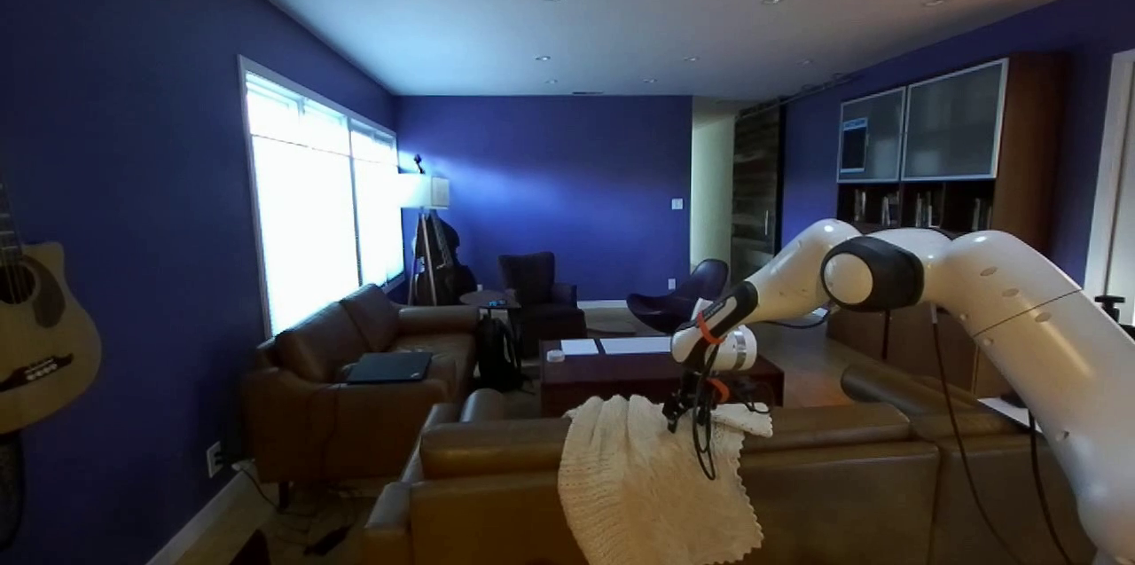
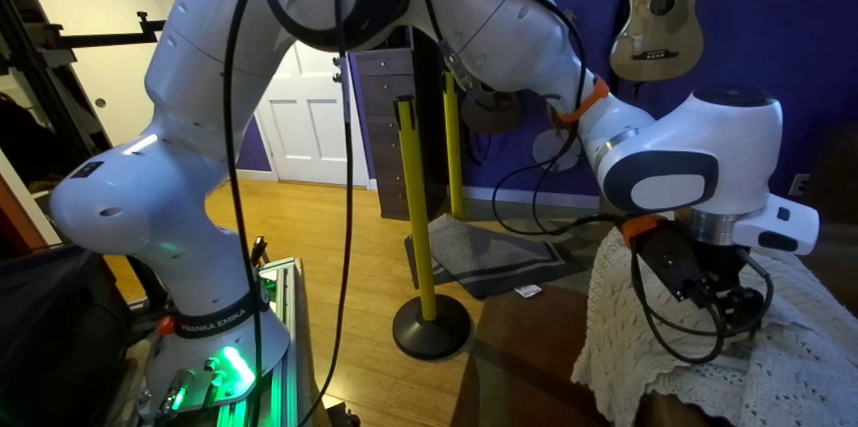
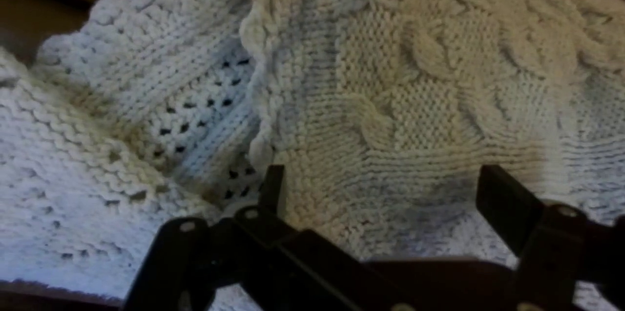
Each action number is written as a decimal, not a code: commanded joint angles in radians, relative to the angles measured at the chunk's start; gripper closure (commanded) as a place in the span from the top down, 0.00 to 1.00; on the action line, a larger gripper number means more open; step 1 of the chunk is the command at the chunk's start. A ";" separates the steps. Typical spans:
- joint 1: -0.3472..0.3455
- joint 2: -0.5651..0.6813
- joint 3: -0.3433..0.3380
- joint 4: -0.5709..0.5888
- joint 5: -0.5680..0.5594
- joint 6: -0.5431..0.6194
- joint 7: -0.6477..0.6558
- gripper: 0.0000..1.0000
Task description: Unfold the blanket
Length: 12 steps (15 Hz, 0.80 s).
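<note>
Exterior view: a long brown sofa (image 1: 842,494) spans the lower frame from seven o'clock round to four, its back to the camera, and a second brown sofa (image 1: 390,423) stands at eight. The white robot arm (image 1: 1011,290) reaches in from four o'clock and, in both exterior views, is bent with its wrist low. Past the long sofa, toward five o'clock, sits a low dark table (image 1: 603,383). The cream knitted blanket (image 1: 656,494) hangs rumpled over the long sofa's back just past five o'clock. A guitar (image 1: 53,317) shows at nine o'clock; a dark laptop (image 1: 390,367) lies on the second sofa at eight. In the wrist view the gripper (image 3: 383,186) stands wide, its fingers (image 3: 273,191) well apart, one tip past seven o'clock, one before four. Blanket shows between them; contact cannot be told. From eleven o'clock a scalloped hem (image 3: 261,52) runs down toward the seven-o'clock finger, with small holes (image 3: 211,102) beside it at nine.
</note>
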 commanded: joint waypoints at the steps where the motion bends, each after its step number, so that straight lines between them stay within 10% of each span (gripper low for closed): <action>1: -0.009 0.045 0.000 0.072 -0.040 -0.047 0.033 1.00; 12: -0.026 0.080 -0.004 0.129 -0.061 -0.142 0.041 1.00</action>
